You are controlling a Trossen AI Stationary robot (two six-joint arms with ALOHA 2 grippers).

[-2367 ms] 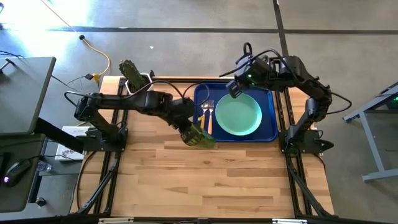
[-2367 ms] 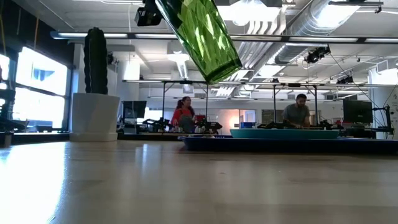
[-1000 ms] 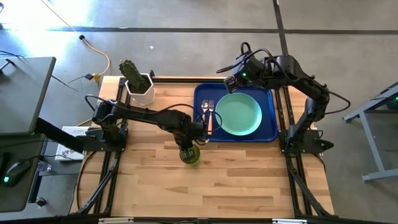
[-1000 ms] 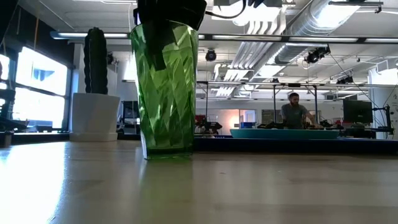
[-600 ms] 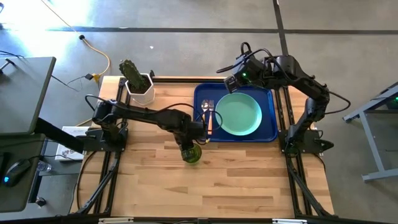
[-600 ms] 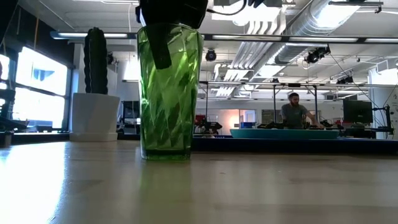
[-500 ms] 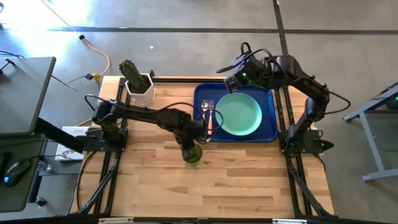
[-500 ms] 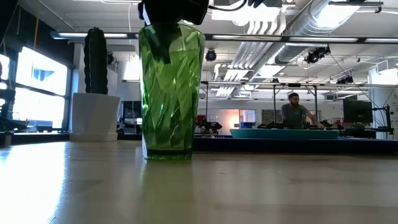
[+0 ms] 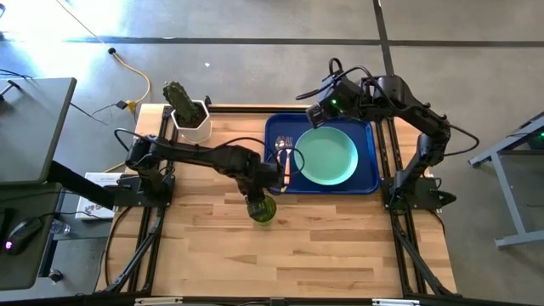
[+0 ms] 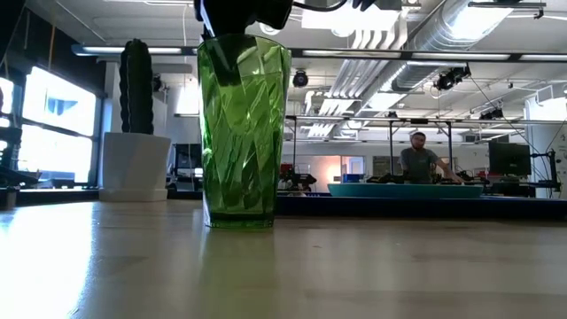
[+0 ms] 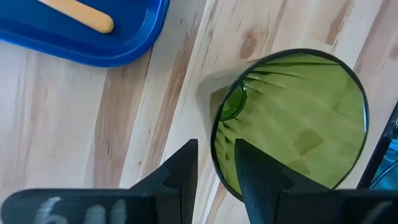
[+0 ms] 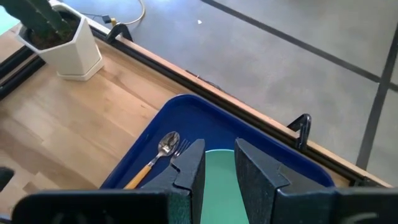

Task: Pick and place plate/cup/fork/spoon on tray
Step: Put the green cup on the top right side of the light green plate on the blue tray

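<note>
Pale wood tabletop (image 9: 323, 238); left jaws (image 11: 214, 171) pinching faceted translucent cup (image 10: 243, 133) rim; right jaws (image 12: 214, 165) apart.

Grey concrete floor (image 9: 255, 51) is surrounding the light wooden desk (image 9: 323, 246). Bright windows (image 10: 53, 120) are glowing beyond; exposed silver ceiling ducts (image 10: 425, 35) are running overhead, above distant workbenches (image 10: 372, 151).

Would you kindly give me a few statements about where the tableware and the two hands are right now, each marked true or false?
1. The cup stands upright on the wooden table, outside the tray. True.
2. The plate lies on the bare table. False: it lies in the tray.
3. The left hand has one finger inside the cup's rim and one outside. True.
4. The right hand holds the spoon. False: it holds nothing, and the spoon lies in the tray beside the fork.
</note>
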